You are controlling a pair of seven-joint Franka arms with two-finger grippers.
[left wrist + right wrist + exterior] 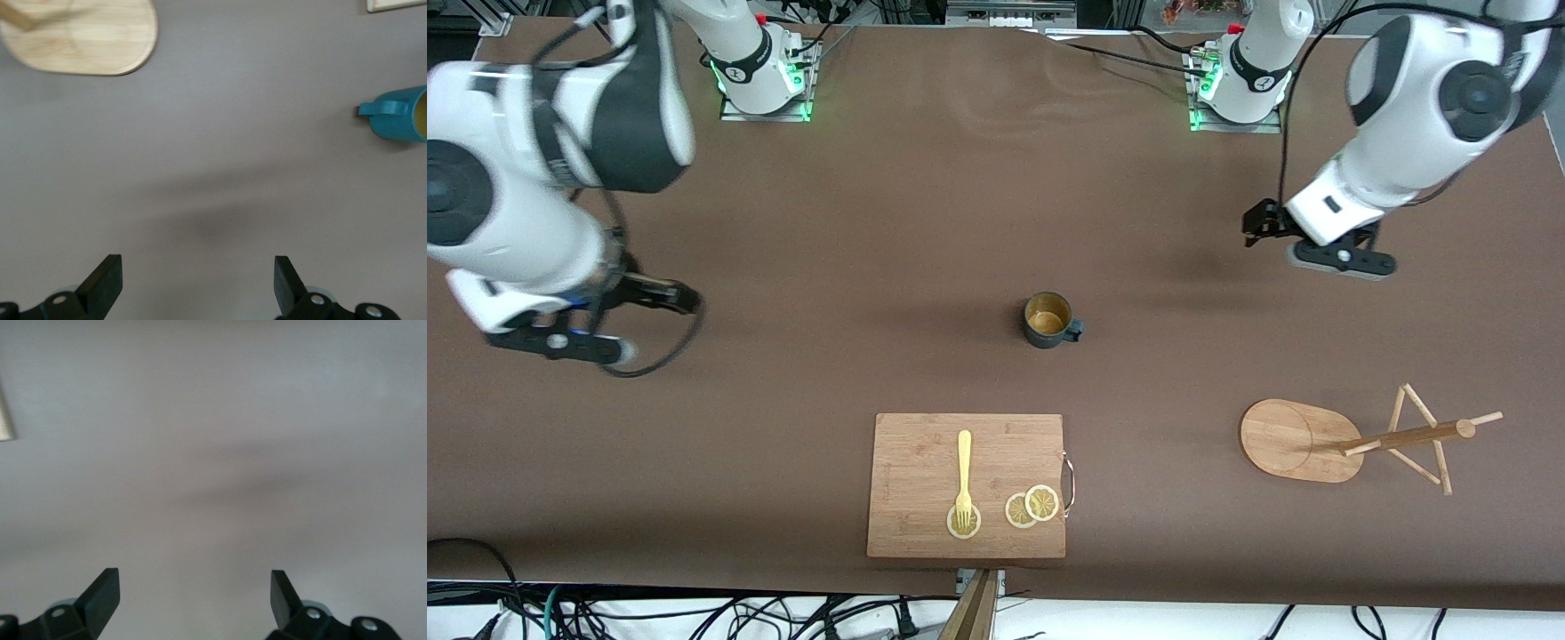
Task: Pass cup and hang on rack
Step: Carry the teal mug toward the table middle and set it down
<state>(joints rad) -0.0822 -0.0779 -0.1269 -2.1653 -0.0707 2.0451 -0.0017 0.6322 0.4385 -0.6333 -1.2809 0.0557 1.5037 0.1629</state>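
The dark teal cup [1049,320] stands upright near the middle of the table, its handle turned toward the left arm's end. It also shows in the left wrist view [400,115]. The wooden rack [1294,440] stands nearer the front camera toward the left arm's end, and its oval base shows in the left wrist view [87,37]. My left gripper [1316,244] [198,280] is open and empty above bare table, farther from the front camera than cup and rack and apart from both. My right gripper [596,324] [195,597] is open and empty over bare table at the right arm's end.
A rectangular wooden cutting board [967,484] lies nearer the front camera than the cup. It carries a pale fork [964,476] and lemon slices [1032,505]. Cables hang along the table's front edge.
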